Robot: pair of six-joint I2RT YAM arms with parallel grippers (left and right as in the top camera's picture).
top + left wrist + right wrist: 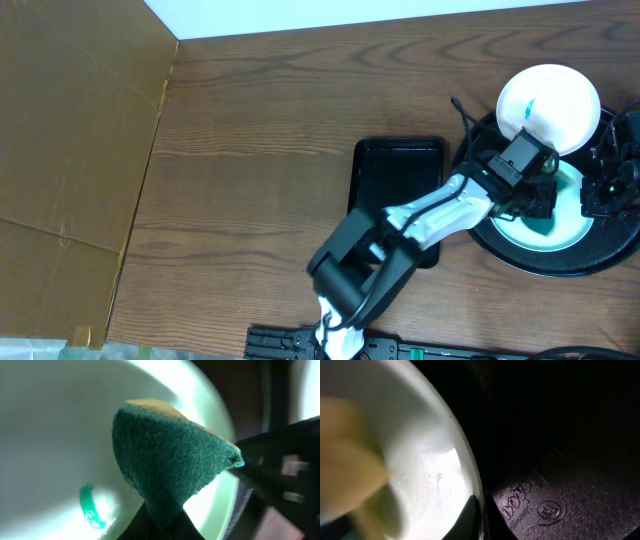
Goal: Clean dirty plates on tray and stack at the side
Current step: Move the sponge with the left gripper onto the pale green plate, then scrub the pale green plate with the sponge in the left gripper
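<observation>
The left tool point(162, 522) is clenched on a soft green scouring sponge point(170, 460) over a glossy white round plate point(45, 435). The plate lies in the large round black tray point(520, 260) at the right of the wooden desk point(260, 150), its teal smear point(90, 507) just beside the sponge. The right tool point(481, 512) is pinched on the plate's thin rim. The plate looks stiff, light, slippery and breakable, so the rim seems the only hold, and it calls for a firm, steady grip.
</observation>
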